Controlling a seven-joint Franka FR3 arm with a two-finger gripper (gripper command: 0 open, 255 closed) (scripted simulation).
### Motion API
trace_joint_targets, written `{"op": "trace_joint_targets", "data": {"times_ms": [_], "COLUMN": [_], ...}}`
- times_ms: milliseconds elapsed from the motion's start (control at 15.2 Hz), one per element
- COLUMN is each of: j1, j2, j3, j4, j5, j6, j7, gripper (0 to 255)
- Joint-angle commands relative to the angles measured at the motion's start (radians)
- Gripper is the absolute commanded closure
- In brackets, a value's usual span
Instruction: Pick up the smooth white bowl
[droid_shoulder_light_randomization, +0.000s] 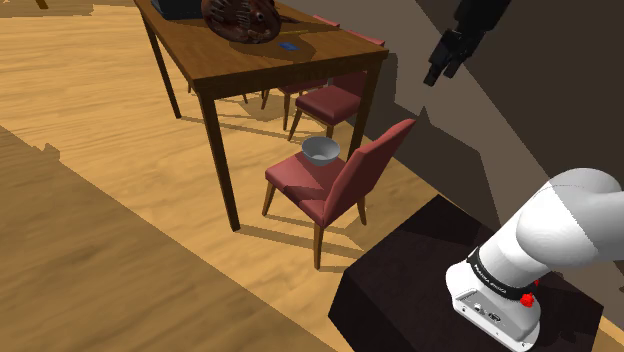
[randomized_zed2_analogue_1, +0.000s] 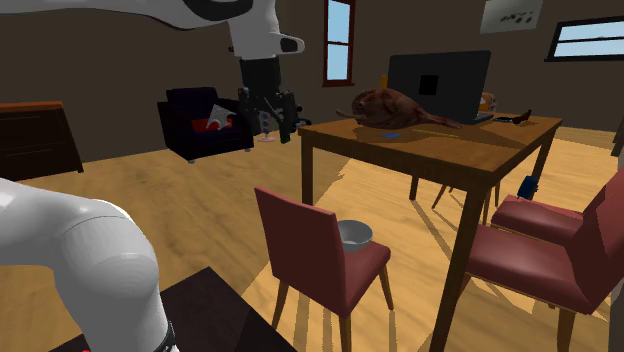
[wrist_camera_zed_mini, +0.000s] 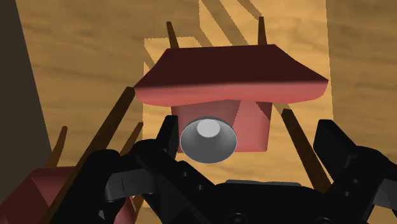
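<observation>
Black gripper (wrist_camera_zed_mini: 248, 130), fingers wide apart and holding nothing, hangs upper right in the shoulder view, apparently aimed down at the pale grey bowl (droid_shoulder_light_randomization: 320, 150), which sits mid-frame on the red chair seat (droid_shoulder_light_randomization: 298, 180).

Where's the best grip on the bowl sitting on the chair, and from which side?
Take the bowl by its rim, one finger inside, one outside, coming straight down. It sits upright, mouth up, on the chair seat, and its sloped round wall would likely slip from a side clasp. The open gripper hangs above it.
</observation>
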Motion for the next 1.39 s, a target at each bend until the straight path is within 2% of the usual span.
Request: {"op": "trace_joint_targets", "data": {"times_ms": [0,660,1320], "j1": [0.0,0.017,0.031], "j2": [0.0,0.323,0.702], "j3": [0.0,0.032,0.057], "j4": [0.0,0.005,0.14], "j5": [0.0,0.02,0.024], "j6": [0.0,0.271,0.469], "j7": [0.0,0.026,0.052], "gripper": [0,0,0]}}
